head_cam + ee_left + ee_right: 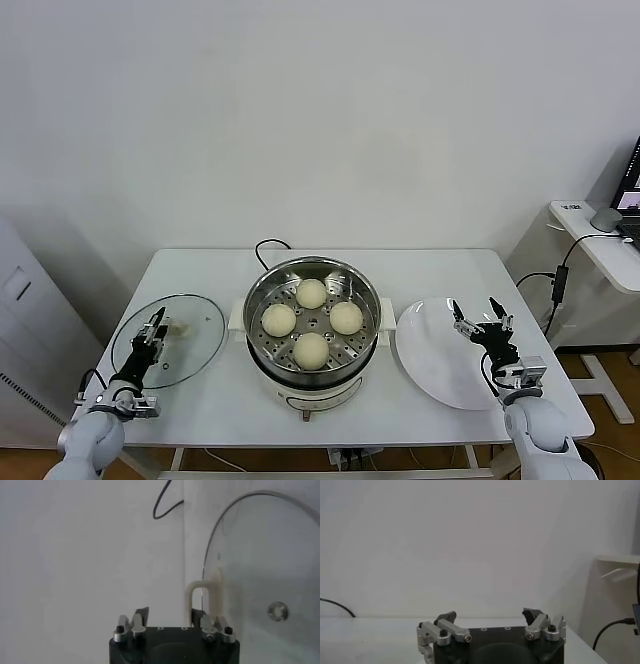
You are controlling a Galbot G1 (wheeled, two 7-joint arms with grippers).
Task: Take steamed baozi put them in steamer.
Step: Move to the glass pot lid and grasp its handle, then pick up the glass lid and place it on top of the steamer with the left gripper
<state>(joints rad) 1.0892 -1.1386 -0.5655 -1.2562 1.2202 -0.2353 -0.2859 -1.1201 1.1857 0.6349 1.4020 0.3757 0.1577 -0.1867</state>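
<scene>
Four smooth cream-white steamed baozi (311, 320) are sitting together on the perforated tray inside the shiny round stainless-steel steamer (258, 300), so loading looks finished. The left gripper (153, 336) is hovering over the round glass lid (192, 355), partly closed beside its cream handle (201, 600) without gripping it, probably preparing to cover the pot. The right gripper (480, 318) is waiting wide open above the flat white plate (425, 345).

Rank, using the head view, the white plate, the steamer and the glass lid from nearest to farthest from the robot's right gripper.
1. White plate: directly under the right gripper, on the table's right.
2. Steamer: centre of the table, holding four baozi.
3. Glass lid: far left, by the left gripper.
</scene>
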